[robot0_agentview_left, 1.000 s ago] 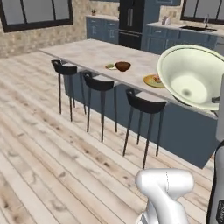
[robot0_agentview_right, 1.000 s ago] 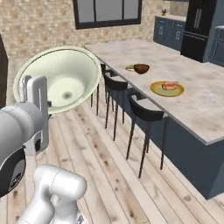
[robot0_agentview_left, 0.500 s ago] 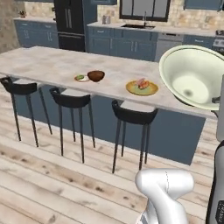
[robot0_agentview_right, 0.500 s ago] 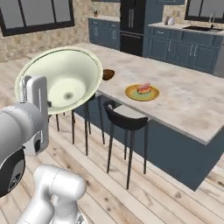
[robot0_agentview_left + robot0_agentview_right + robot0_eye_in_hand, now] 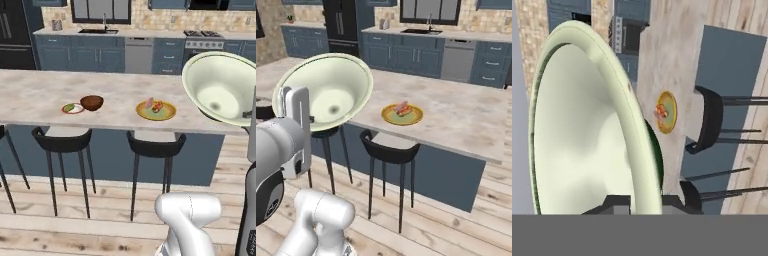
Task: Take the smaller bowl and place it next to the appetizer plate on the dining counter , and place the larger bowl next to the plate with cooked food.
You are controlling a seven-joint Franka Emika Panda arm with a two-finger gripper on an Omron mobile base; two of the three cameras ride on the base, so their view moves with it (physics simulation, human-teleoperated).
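Observation:
My gripper point(image 5: 646, 202) is shut on the rim of the larger bowl point(image 5: 577, 130), a wide cream bowl with a pale green inside. I hold it tilted in the air in front of the dining counter point(image 5: 40, 95), off its right end in the left base view point(image 5: 220, 95) and left of the yellow plate in the right base view point(image 5: 326, 92). The smaller bowl point(image 5: 92, 102), glossy brown, stands on the counter right beside the red-rimmed appetizer plate point(image 5: 73, 108). The yellow plate with cooked food point(image 5: 156, 110) lies further right on the counter, with bare top around it point(image 5: 402, 114).
Black stools point(image 5: 62, 140) point(image 5: 156, 144) stand along the counter's near side over a wood floor. Blue kitchen cabinets with a sink point(image 5: 97, 31) and a stove run along the back wall. A black fridge point(image 5: 338, 25) stands at the back left.
The whole picture has swung, so the base has moved and the counter now faces me squarely. The larger bowl stays in my shut gripper in the same pose.

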